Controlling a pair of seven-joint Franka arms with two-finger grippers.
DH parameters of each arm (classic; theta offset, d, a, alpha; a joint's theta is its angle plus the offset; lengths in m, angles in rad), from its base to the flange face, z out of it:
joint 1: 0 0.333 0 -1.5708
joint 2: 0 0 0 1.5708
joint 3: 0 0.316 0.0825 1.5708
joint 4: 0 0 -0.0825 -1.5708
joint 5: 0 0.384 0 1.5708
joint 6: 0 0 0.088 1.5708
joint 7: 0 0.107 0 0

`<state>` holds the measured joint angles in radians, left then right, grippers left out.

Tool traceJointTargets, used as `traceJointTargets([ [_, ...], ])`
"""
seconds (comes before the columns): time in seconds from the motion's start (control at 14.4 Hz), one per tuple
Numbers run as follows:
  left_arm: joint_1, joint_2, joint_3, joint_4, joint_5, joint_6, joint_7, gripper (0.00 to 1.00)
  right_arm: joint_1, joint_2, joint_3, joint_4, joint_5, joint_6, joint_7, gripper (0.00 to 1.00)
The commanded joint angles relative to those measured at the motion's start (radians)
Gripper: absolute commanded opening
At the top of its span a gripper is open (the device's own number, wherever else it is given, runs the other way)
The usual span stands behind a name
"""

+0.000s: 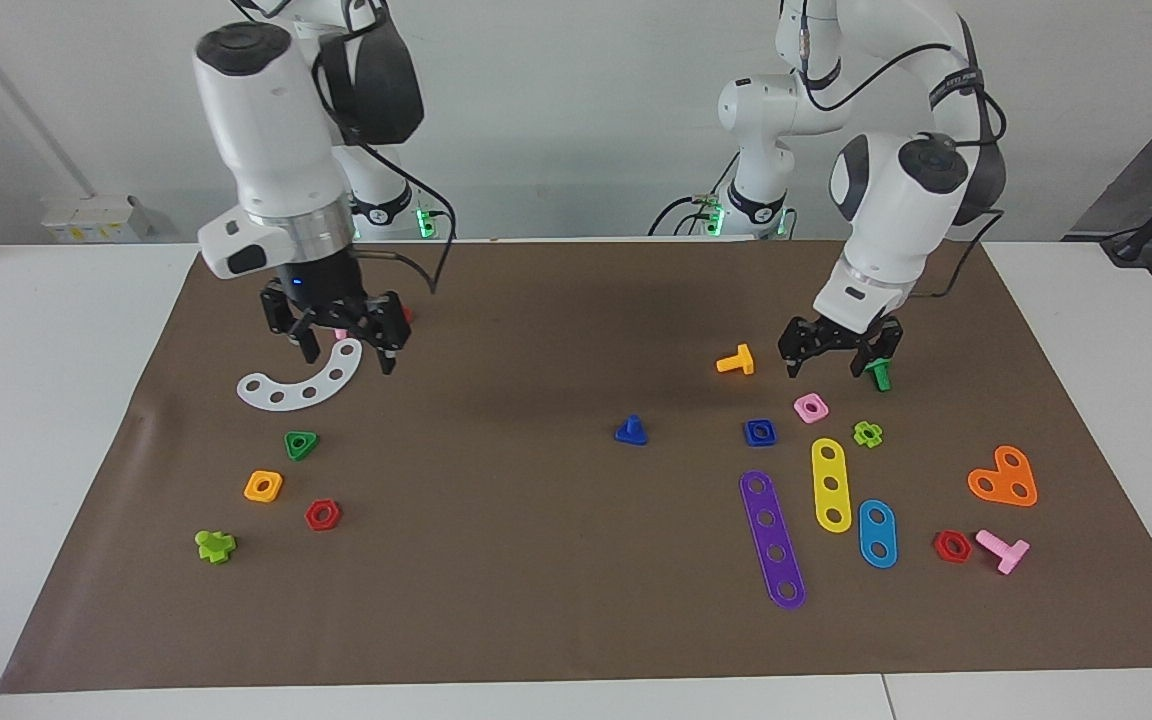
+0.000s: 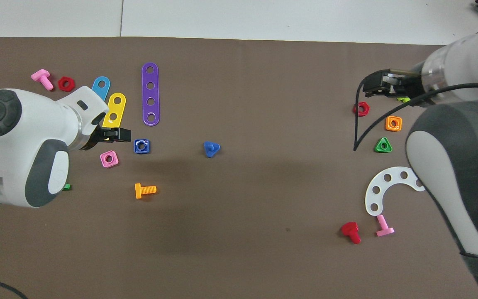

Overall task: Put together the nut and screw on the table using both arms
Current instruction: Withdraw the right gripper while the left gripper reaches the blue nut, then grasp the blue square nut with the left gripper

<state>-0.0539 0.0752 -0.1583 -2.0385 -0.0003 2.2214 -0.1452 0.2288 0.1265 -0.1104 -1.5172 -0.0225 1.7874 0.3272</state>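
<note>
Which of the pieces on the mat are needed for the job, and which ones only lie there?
Needed:
blue nut
blue screw
left hand, open, over the mat near the pink nut
right hand, open, high over the mat near the orange nut

Only lying there:
pink nut
white arc
orange screw
purple strip
yellow strip
orange nut
green nut

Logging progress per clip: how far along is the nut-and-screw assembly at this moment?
Nothing is done yet: the nut and the screw lie apart on the table, unjoined. Nothing is in hand: the left gripper hangs open near the nut, and the right gripper is open high above the table near the orange nut. Picking both up and threading remain.
</note>
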Motion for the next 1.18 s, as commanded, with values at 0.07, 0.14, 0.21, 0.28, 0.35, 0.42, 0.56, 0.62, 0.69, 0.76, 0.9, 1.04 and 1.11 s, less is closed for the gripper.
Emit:
traceJointTargets([
  [0.07, -0.04, 0.066, 0.008, -0.034, 0.002, 0.107, -0.037, 1.0, -0.121, -0.077, 0.017, -0.04, 0.007, -0.195, -0.149, 1.0],
  [0.14, -0.043, 0.092, 0.008, -0.034, 0.035, 0.124, -0.054, 1.0, -0.144, -0.087, 0.017, -0.046, 0.007, -0.229, -0.195, 1.0],
  [0.21, -0.043, 0.11, 0.008, -0.034, 0.069, 0.145, -0.071, 1.0, -0.167, -0.097, 0.017, -0.058, 0.007, -0.238, -0.23, 1.0],
  [0.28, -0.044, 0.13, 0.006, -0.034, 0.082, 0.168, -0.074, 1.0, -0.189, -0.108, 0.017, -0.075, 0.009, -0.237, -0.25, 1.0],
  [0.35, -0.044, 0.15, 0.006, -0.034, 0.082, 0.191, -0.076, 1.0, -0.203, -0.117, 0.017, -0.09, 0.009, -0.235, -0.272, 1.0],
  [0.42, -0.05, 0.178, 0.008, -0.032, 0.083, 0.216, -0.077, 1.0, -0.21, -0.123, 0.017, -0.107, 0.009, -0.232, -0.284, 1.0],
  [0.56, -0.064, 0.213, 0.008, -0.034, 0.083, 0.262, -0.102, 1.0, -0.203, -0.133, 0.017, -0.112, 0.007, -0.232, -0.272, 1.0],
  [0.62, -0.064, 0.215, 0.006, -0.035, 0.085, 0.264, -0.105, 0.99, -0.197, -0.134, 0.018, -0.103, 0.006, -0.23, -0.271, 1.0],
  [0.69, -0.064, 0.215, 0.006, -0.035, 0.085, 0.264, -0.103, 0.97, -0.195, -0.134, 0.023, -0.086, -0.005, -0.227, -0.272, 1.0],
  [0.76, -0.064, 0.215, 0.006, -0.04, 0.085, 0.264, -0.105, 0.92, -0.192, -0.134, 0.024, -0.061, -0.013, -0.23, -0.275, 1.0],
  [0.9, -0.066, 0.21, 0.006, -0.061, 0.085, 0.264, -0.103, 0.89, -0.192, -0.148, 0.023, -0.058, 0.001, -0.224, -0.281, 1.0],
  [1.04, -0.069, 0.207, 0.006, -0.063, 0.085, 0.253, -0.103, 0.86, -0.192, -0.151, 0.023, -0.064, 0.006, -0.227, -0.284, 1.0],
  [1.11, -0.067, 0.205, 0.006, -0.063, 0.085, 0.244, -0.103, 0.78, -0.19, -0.154, 0.024, -0.069, 0.004, -0.227, -0.284, 1.0],
])
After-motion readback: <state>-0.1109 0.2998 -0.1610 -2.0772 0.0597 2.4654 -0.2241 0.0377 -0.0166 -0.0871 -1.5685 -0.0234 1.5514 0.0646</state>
